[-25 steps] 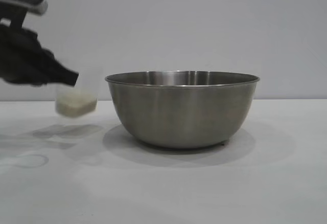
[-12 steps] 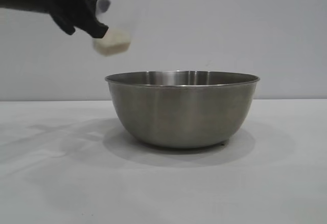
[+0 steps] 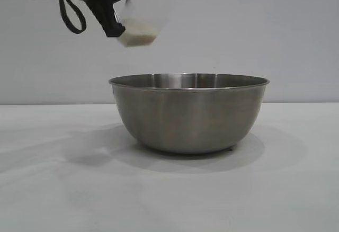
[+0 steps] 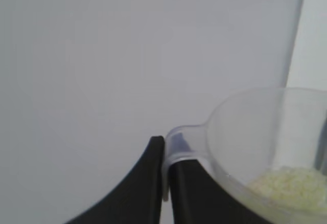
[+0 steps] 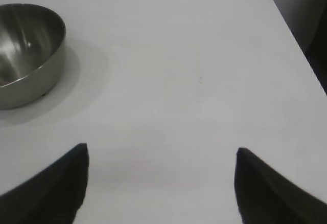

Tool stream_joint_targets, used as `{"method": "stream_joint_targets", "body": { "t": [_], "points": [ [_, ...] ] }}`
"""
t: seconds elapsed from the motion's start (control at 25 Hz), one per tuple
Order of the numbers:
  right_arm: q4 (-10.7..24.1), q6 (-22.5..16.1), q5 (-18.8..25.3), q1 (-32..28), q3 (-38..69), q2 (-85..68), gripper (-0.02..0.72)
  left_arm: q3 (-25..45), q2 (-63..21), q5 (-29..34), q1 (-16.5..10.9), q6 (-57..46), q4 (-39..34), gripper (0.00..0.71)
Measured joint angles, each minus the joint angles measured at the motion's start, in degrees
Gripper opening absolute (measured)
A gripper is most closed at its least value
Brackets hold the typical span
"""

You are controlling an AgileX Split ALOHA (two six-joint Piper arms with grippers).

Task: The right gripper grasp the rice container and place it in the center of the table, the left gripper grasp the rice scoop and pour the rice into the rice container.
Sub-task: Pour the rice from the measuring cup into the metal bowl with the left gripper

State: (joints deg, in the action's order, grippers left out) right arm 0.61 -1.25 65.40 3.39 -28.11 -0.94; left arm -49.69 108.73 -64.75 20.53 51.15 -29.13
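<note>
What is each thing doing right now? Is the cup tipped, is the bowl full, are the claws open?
Bowl: upright on the table, no rice seen inside.
Cup: held in the air above the bowl's left rim, slightly tilted.
Rice: in the bottom of the cup, not pouring.
Left claw: shut on the cup's handle.
Right claw: open, empty, away from the bowl.

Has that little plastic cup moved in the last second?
Yes. The rice scoop has risen from table level and shifted right, now above the rice container's left rim.
</note>
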Motion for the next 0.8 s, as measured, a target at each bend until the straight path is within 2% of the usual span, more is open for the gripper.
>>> {"method": "stream_joint_targets", "body": {
  "t": [0.48,0.8],
  "points": [
    [0.0,0.0,0.0,0.0,0.0,0.0,0.505,-0.5,1.3,-0.1,0.1,21.0,-6.3,0.0],
    [0.0,0.0,0.0,0.0,0.0,0.0,0.505,-0.6,1.3,-0.1,2.2,35.3,-8.4,0.0]
  ]
}}
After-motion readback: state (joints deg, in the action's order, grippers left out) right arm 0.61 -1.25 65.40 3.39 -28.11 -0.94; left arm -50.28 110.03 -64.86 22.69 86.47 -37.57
